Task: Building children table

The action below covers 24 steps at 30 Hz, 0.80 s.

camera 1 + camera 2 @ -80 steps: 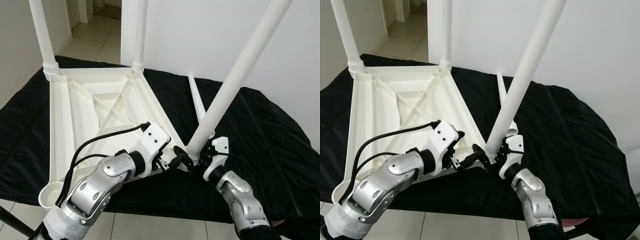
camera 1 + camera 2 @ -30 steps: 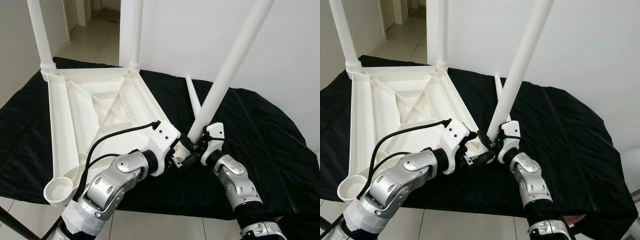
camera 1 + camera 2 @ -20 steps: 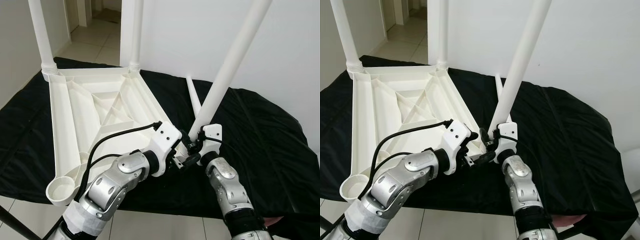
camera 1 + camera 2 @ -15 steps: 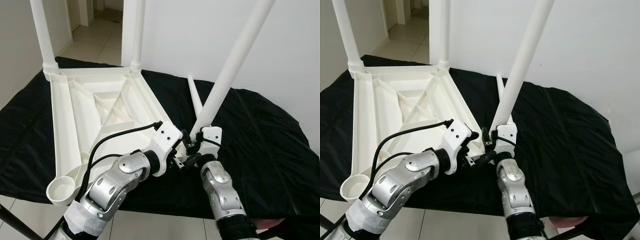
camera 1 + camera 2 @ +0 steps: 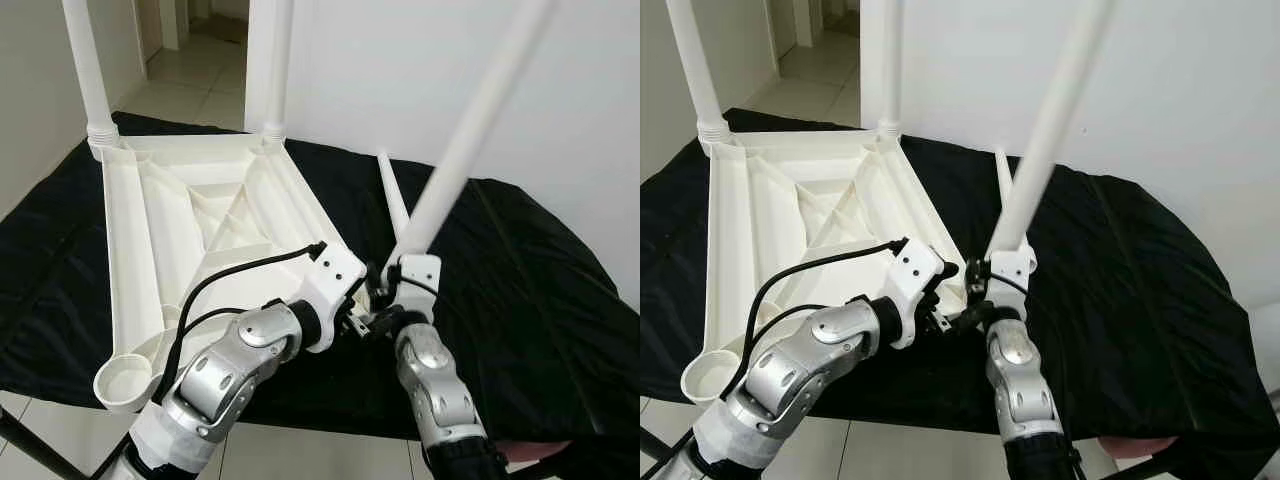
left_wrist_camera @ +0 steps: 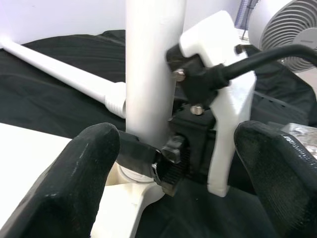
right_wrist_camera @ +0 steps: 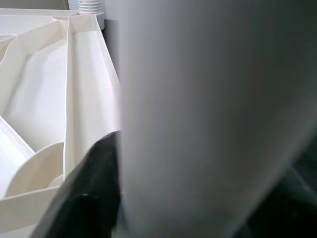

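A white plastic table (image 5: 190, 230) lies upside down on a black cloth. Two legs (image 5: 85, 70) (image 5: 277, 60) stand upright in its far corners. A third leg (image 5: 460, 150) leans to the right from the near right corner, blurred by motion. My right gripper (image 5: 388, 298) is shut on the base of that third leg (image 7: 208, 119). My left gripper (image 6: 178, 178) is open beside the same base, with its fingers (image 6: 84, 183) on either side and apart from the leg (image 6: 153, 64). A fourth leg (image 5: 392, 195) lies loose on the cloth behind.
The near left corner has a round socket (image 5: 125, 383) with no leg in it. The black cloth (image 5: 520, 270) stretches out to the right of the table. A tiled floor and a doorway lie beyond the far left corner. A white wall stands behind.
My right forearm has swung left until it is under the tilted leg, still gripping its base. The leg is now motion-blurred. My left gripper has stayed open by the corner.
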Available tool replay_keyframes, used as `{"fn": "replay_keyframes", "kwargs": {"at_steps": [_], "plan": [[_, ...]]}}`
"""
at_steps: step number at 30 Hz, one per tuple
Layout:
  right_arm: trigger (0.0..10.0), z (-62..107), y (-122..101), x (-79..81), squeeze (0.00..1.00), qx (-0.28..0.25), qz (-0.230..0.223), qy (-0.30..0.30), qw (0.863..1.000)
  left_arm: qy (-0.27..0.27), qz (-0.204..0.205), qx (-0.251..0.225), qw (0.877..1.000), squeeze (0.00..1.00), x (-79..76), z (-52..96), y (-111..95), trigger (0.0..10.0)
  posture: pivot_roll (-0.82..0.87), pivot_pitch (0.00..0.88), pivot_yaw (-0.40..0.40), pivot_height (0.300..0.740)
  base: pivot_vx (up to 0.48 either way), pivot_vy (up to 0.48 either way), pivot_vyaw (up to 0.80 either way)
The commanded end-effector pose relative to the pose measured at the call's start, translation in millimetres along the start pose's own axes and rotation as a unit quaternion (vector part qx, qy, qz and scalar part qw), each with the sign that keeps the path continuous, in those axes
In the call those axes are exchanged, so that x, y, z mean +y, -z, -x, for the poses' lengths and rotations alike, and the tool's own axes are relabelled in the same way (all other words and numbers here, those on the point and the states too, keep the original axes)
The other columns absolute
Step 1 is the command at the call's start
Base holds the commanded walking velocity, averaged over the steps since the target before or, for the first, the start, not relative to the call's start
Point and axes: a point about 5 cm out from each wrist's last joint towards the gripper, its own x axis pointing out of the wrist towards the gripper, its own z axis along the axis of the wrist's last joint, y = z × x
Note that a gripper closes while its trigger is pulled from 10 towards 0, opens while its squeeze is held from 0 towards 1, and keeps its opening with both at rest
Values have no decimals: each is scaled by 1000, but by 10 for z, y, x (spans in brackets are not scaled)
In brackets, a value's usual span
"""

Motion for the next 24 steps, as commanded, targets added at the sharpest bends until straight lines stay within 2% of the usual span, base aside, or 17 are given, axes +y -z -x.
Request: {"fn": "replay_keyframes", "kwargs": {"at_steps": [1, 6, 7, 8, 9, 13, 17, 19, 20, 22, 24], "plan": [[10000, 55, 146, -29, 1000, 32, -8, 11, 999, 25, -2, 0, 1000, 0, -53, -34, 13, 10000, 25, 0, -157, 740, 0, 0, 0], [10000, 19, 57, -144, 1000, 5, 5, -13, 1000, 29, -5, -2, 1000, 0, -64, -41, 5, 10000, 24, 0, -156, 740, 0, 0, 0], [10000, 4, 44, -169, 443, 2, 13, -41, 999, 29, -5, -3, 1000, 0, -68, -42, 2, 10000, 28, 0, -151, 740, 0, 0, 0], [10000, -3, 38, -183, 443, 0, 19, -61, 998, 29, -5, -4, 1000, 0, -70, -43, 0, 10000, 28, 0, -151, 740, 0, 0, 0], [10000, -14, 22, -199, 0, -4, 20, -85, 996, 30, -6, -4, 1000, 0, -73, -44, -2, 10000, 28, 0, -147, 740, 0, 0, 0], [10000, -57, -14, -251, 0, -8, 24, -124, 992, 31, -8, -4, 999, 0, -74, -48, -5, 10000, 30, 0, -143, 740, 0, 0, 0], [10000, -77, -26, -271, 0, -9, 27, -137, 990, 31, -9, -4, 999, 0, -73, -49, -7, 10000, 31, 0, -143, 740, 0, 0, 0], [10000, -126, -67, -313, 0, -16, 33, -179, 983, 32, -12, -5, 999, 0, -65, -55, -19, 10000, 36, 0, -141, 740, 0, 0, 0], [10000, -126, -67, -313, 0, -16, 33, -179, 983, 32, -12, -5, 999, 0, -65, -55, -19, 10000, 36, 0, -141, 740, 0, 0, 0], [10000, -175, -116, -341, 0, -24, 43, -224, 973, 31, -16, -5, 999, 0, -51, -58, -31, 10000, 32, 0, -132, 740, 0, 0, 0], [10000, -175, -116, -341, 0, -24, 43, -224, 973, 31, -16, -5, 999, 0, -51, -58, -31, 10000, 32, 0, -132, 740, 0, 0, 0]]}}
